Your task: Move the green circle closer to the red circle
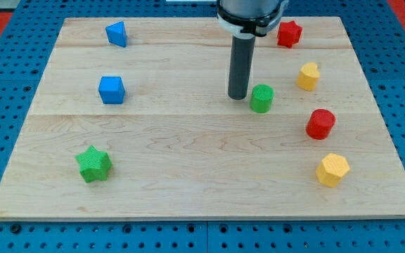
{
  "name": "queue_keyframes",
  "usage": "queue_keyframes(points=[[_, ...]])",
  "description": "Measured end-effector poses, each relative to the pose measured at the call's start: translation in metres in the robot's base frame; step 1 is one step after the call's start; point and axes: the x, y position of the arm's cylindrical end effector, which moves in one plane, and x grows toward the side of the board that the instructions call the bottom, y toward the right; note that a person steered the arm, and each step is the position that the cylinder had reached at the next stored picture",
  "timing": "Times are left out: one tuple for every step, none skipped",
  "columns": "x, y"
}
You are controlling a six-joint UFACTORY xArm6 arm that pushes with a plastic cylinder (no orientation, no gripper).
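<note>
The green circle stands on the wooden board right of centre. The red circle stands to its right and a little lower in the view, about a block and a half away. My tip rests on the board just left of the green circle, close to it or touching its left side.
A red star and a yellow block lie at the upper right. A yellow hexagon lies below the red circle. Two blue blocks lie at the upper left, a green star at the lower left.
</note>
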Motion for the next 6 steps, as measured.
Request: queue_keyframes(points=[[0.0,0.0],[0.0,0.002],[0.004,0.007],[0.004,0.015],[0.004,0.023],[0.005,0.035]])
